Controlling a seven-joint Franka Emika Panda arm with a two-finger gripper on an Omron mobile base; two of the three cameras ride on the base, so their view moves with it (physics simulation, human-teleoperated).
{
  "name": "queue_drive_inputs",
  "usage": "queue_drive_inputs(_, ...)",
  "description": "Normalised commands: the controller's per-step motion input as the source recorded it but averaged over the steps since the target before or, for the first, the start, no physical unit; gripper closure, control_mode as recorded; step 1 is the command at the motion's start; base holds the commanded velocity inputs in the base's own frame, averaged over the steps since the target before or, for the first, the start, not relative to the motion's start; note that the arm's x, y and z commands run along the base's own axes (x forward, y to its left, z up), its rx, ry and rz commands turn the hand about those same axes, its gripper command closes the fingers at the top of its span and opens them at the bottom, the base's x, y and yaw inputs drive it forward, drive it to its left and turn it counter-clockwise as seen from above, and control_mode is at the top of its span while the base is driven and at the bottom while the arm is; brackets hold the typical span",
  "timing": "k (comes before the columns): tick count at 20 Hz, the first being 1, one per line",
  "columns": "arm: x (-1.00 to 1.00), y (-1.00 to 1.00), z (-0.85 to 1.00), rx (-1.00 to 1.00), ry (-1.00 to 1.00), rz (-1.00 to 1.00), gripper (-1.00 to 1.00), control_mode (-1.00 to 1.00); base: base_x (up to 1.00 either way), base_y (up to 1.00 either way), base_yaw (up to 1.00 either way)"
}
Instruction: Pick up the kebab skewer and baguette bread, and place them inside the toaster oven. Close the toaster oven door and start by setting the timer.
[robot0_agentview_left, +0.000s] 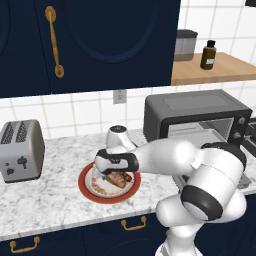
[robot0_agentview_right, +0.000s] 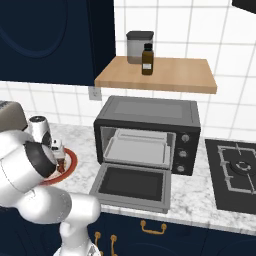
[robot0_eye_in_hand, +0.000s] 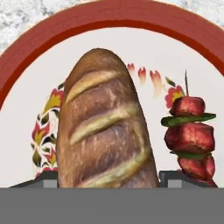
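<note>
The baguette bread (robot0_eye_in_hand: 107, 131), a golden-brown loaf, lies on a red-rimmed plate (robot0_eye_in_hand: 131, 22). The kebab skewer (robot0_eye_in_hand: 190, 135), with red chunks and green slices, lies beside it on the same plate. My gripper (robot0_eye_in_hand: 109, 180) is down over the plate (robot0_agentview_left: 87, 192), open. Its fingertips (robot0_eye_in_hand: 43, 181) stand on either side of the loaf and close to its sides. From the left base view the hand (robot0_agentview_left: 112, 175) covers most of the loaf (robot0_agentview_left: 118, 179). To the right stands the toaster oven (robot0_agentview_right: 150, 112). The toaster oven door (robot0_agentview_right: 132, 185) is folded down flat, and a tray shows inside.
A silver two-slot toaster (robot0_agentview_left: 20, 150) sits at the counter's left. Above the oven, a wooden shelf (robot0_agentview_right: 200, 80) carries a brown bottle (robot0_agentview_right: 147, 59) and a grey canister (robot0_agentview_right: 139, 46). A black stovetop (robot0_agentview_right: 237, 172) lies right of the oven. Dark cabinets hang overhead.
</note>
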Motion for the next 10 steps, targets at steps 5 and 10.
queue_drive_inputs(5,-0.06,-0.42,0.94,0.01,0.00,-0.18,1.00,-1.00,0.00,0.00,0.00)
queue_drive_inputs(10,-0.32,-0.99,0.40,0.07,0.00,-0.30,1.00,-1.00,0.00,0.00,0.00)
